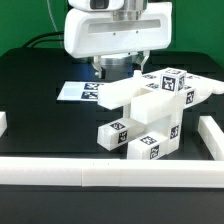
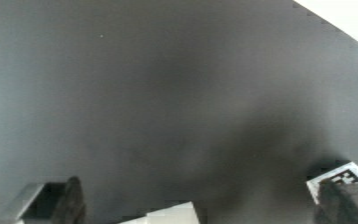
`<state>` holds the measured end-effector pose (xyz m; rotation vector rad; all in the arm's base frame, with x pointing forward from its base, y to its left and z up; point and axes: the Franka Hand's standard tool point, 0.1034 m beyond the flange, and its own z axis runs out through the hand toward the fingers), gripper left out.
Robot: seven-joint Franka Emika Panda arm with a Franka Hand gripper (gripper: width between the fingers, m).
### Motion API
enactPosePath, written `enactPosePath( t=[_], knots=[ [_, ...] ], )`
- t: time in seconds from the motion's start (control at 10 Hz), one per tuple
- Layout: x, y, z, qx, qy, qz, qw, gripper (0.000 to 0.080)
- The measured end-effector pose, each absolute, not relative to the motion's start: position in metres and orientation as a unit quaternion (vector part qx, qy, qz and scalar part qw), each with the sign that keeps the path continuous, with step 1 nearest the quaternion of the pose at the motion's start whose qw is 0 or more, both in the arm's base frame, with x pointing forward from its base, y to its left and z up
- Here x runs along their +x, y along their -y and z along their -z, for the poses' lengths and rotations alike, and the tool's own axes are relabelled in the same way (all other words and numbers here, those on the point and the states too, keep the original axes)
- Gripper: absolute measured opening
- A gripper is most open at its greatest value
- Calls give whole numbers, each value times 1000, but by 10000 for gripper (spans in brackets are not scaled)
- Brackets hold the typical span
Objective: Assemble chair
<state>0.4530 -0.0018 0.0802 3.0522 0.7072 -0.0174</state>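
Observation:
The chair [image 1: 150,115] is a cluster of chunky white tagged pieces joined together, resting on the black table at the exterior view's centre right. A slab slopes across its top and square posts stick out below. My gripper [image 1: 117,70] hangs just behind and above the slab's far end. In the wrist view the gripper [image 2: 194,206] is open, with its dark fingers [image 2: 51,202] far apart. A white corner of the chair [image 2: 179,214] shows low between them, untouched. A tagged piece [image 2: 341,177] sits by the other finger.
The marker board [image 1: 78,91] lies flat on the table behind the chair, at the exterior view's left. Low white border rails run along the front [image 1: 100,171], the right [image 1: 212,136] and the left [image 1: 3,122].

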Motion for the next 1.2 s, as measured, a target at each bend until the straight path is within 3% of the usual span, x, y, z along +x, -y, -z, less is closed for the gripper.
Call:
enactPosePath(
  t=[0.3,1.2],
  knots=[
    [440,-8,-63,972,-235,4,10,649],
    [487,-55,-75,977,-212,-18,5,649]
  ],
)
